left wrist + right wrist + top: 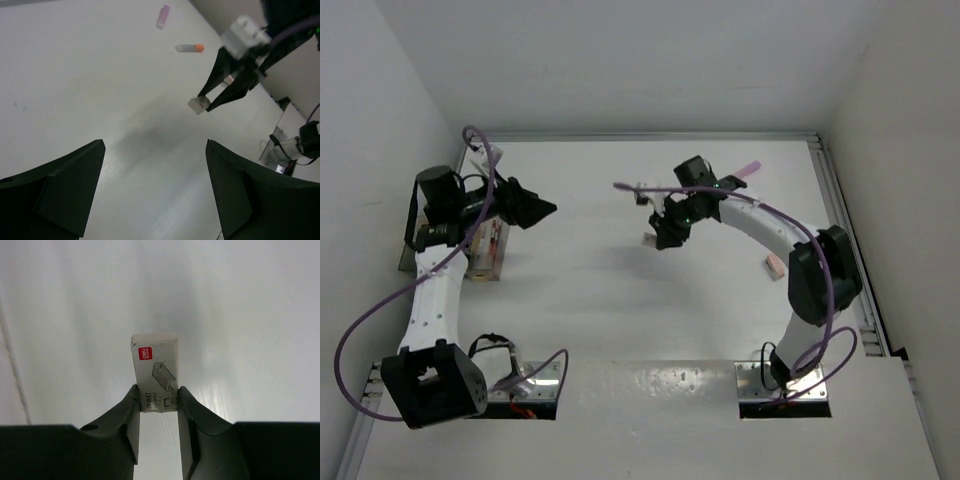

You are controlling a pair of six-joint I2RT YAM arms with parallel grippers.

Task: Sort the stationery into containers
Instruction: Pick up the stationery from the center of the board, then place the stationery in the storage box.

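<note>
Right gripper pinches a light, stiff box by its lower end; the smooth card may pivot. Left gripper gapes empty near the bins.

Top cam looks down over the whole table. Left wrist cam faces across it toward the right gripper, which right wrist cam shows up close.

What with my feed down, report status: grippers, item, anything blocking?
Left gripper open, empty. Right gripper shut on white staples box, held above table. Bins far left, left arm overlapping them from above.
</note>
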